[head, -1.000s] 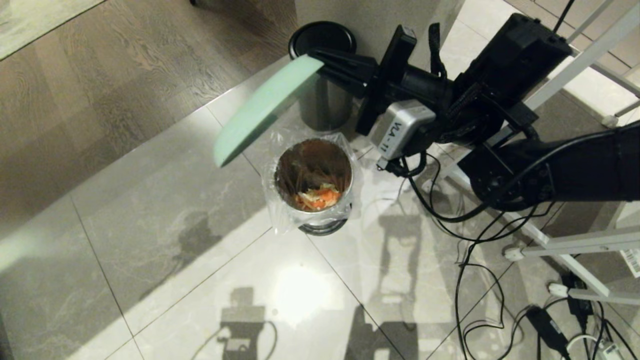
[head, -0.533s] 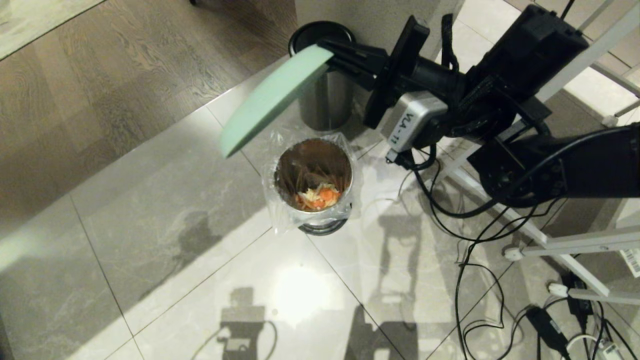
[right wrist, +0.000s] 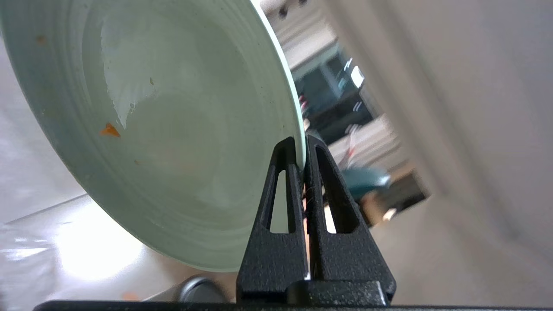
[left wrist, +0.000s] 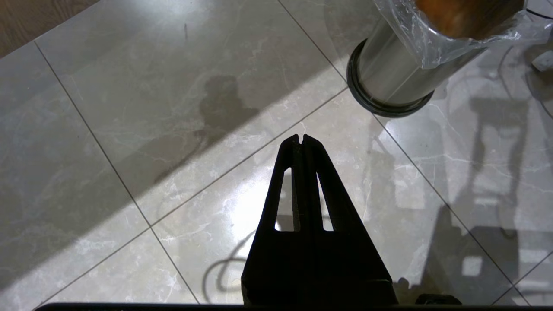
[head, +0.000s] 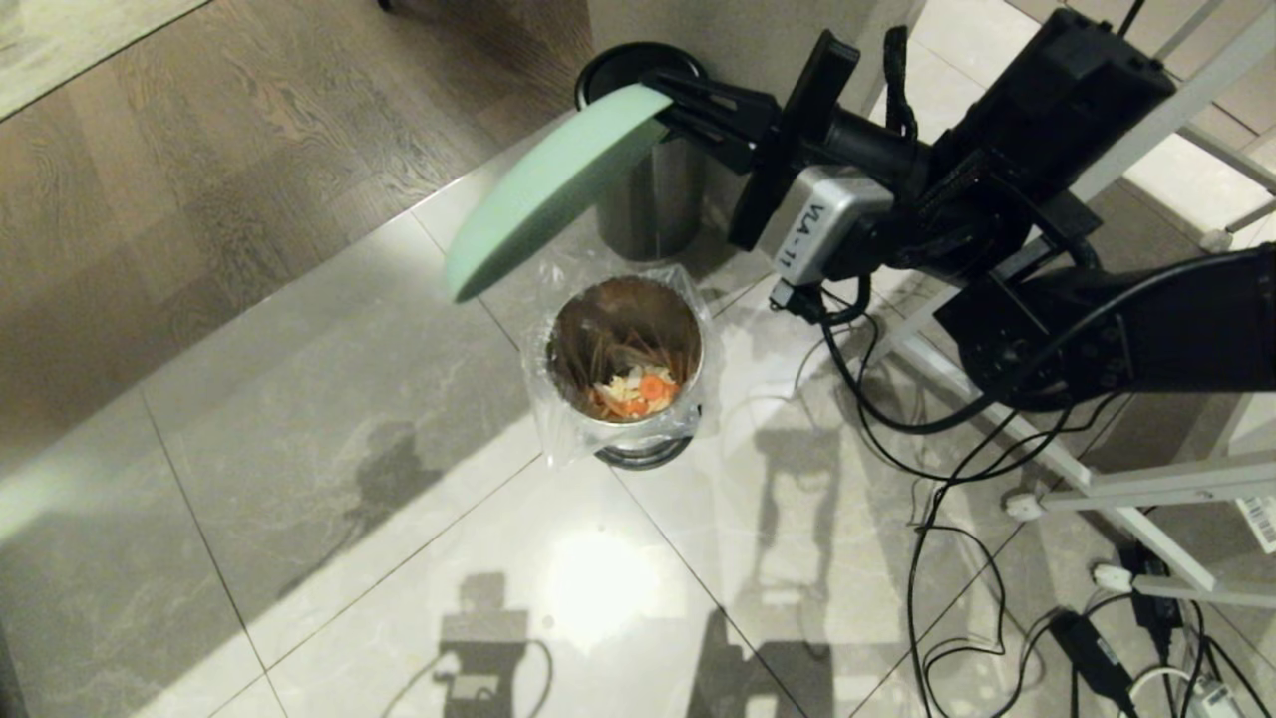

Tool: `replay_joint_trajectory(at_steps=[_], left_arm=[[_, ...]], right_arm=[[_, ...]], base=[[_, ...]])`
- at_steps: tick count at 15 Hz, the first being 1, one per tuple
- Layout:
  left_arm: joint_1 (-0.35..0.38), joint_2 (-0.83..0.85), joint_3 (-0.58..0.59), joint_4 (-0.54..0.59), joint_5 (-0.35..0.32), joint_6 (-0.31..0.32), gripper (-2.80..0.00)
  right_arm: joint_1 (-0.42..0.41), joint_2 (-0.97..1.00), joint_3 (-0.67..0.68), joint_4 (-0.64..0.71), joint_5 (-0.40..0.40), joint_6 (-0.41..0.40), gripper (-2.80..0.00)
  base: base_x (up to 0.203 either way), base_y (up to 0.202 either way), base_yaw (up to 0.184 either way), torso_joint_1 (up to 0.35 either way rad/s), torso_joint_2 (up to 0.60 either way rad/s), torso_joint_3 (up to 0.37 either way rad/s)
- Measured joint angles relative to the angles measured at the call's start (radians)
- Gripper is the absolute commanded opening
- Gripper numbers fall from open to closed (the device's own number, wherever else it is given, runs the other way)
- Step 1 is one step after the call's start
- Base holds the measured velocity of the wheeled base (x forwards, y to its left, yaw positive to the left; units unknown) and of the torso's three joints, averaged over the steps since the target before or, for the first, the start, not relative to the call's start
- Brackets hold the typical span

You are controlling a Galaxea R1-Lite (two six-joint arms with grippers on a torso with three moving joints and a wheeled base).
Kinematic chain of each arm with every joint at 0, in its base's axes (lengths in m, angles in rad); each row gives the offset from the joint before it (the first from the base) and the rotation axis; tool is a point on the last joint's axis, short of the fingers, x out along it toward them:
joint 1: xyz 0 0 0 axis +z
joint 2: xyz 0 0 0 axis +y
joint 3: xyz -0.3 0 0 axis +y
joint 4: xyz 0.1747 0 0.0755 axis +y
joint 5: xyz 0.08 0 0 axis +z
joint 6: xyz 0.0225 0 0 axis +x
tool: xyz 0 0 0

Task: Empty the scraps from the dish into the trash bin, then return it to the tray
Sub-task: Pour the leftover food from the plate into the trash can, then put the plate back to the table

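The right gripper (head: 666,98) is pinching the tilted dish (head: 553,184) by its rim above glossy grey floor tiles (head: 329,399) bordering dark wood flooring (head: 199,150), scraps (head: 635,389) are lying inside the trash bin (head: 626,369), and the left gripper (left wrist: 301,139) is hanging pressed together

Black-lidded steel bin (head: 643,175); floor cables (head: 957,558)

Counts from my feed

I see one dish (head: 546,189), two steel bins: one trash bin (head: 626,371), one lidded bin (head: 646,189).
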Motion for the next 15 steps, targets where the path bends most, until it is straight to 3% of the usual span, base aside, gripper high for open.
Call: replay_joint_trajectory(at_steps=[5, 11, 15], left_arm=[[0.000, 0.000, 0.000, 0.000, 0.000, 0.000, -2.80], [0.000, 0.000, 0.000, 0.000, 0.000, 0.000, -2.80], [0.000, 0.000, 0.000, 0.000, 0.000, 0.000, -2.80]], right_arm=[[0.022, -0.004, 0.021, 0.057, -0.201, 0.222, -2.80], [0.054, -0.050, 0.044, 0.281, -0.548, 0.606, -2.80], [0.057, -0.104, 0.150, 0.382, -0.759, 0.889, -2.80]], base=[[0.000, 0.000, 0.000, 0.000, 0.00, 0.000], [0.000, 0.000, 0.000, 0.000, 0.00, 0.000], [0.000, 0.000, 0.000, 0.000, 0.00, 0.000]])
